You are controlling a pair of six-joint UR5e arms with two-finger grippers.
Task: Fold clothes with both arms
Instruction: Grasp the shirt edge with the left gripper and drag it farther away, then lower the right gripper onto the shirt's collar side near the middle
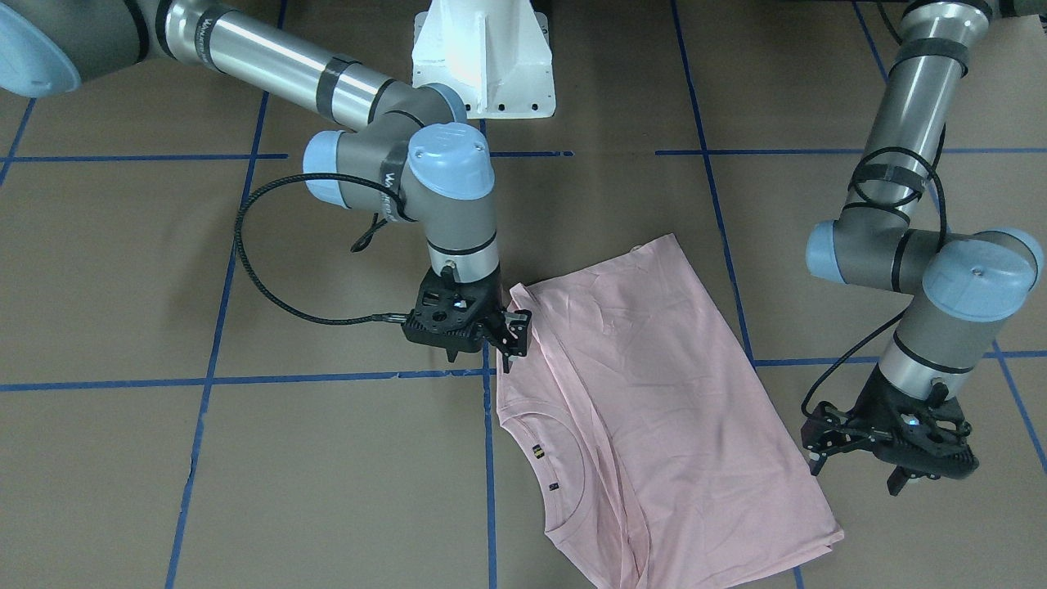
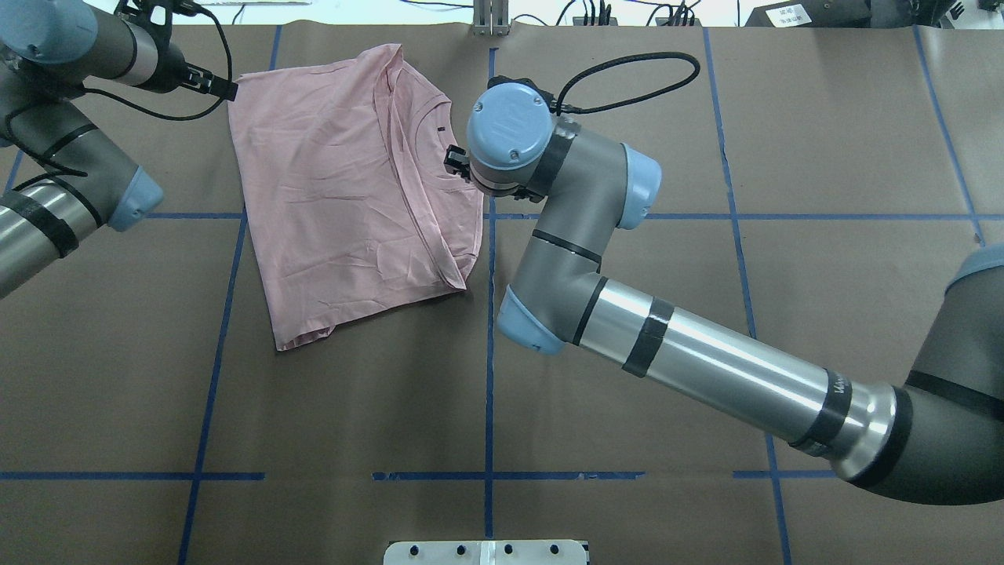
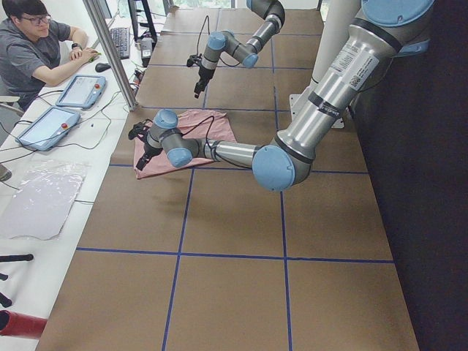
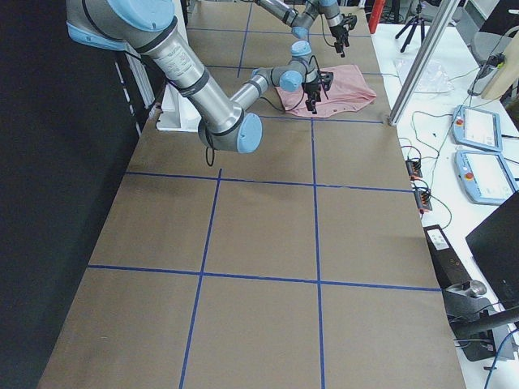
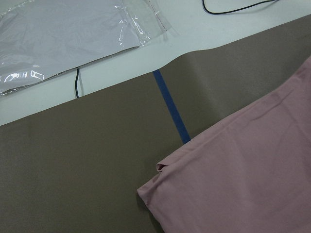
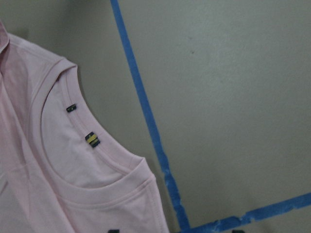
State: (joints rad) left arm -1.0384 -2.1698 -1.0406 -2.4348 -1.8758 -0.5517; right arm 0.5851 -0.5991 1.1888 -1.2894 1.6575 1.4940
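Note:
The pale pink T-shirt [image 1: 654,393] lies partly folded on the brown table, plain side up, with its neck opening [image 1: 556,466] showing. It also shows in the overhead view [image 2: 353,188]. My right gripper [image 1: 480,358] hovers at the shirt's edge beside the collar; its jaws stand apart and hold nothing. The right wrist view shows the collar [image 6: 73,160] below it. My left gripper [image 1: 855,473] is open and empty just off the opposite side of the shirt, near a corner [image 5: 160,170]. In the overhead view it [image 2: 223,86] sits at the shirt's far left corner.
Blue tape lines [image 1: 491,458] grid the table. The white pedestal base [image 1: 483,57] stands at the robot's side. Beyond the far edge are a plastic sheet [image 5: 63,34], control tablets [image 3: 47,124] and a seated operator [image 3: 36,51].

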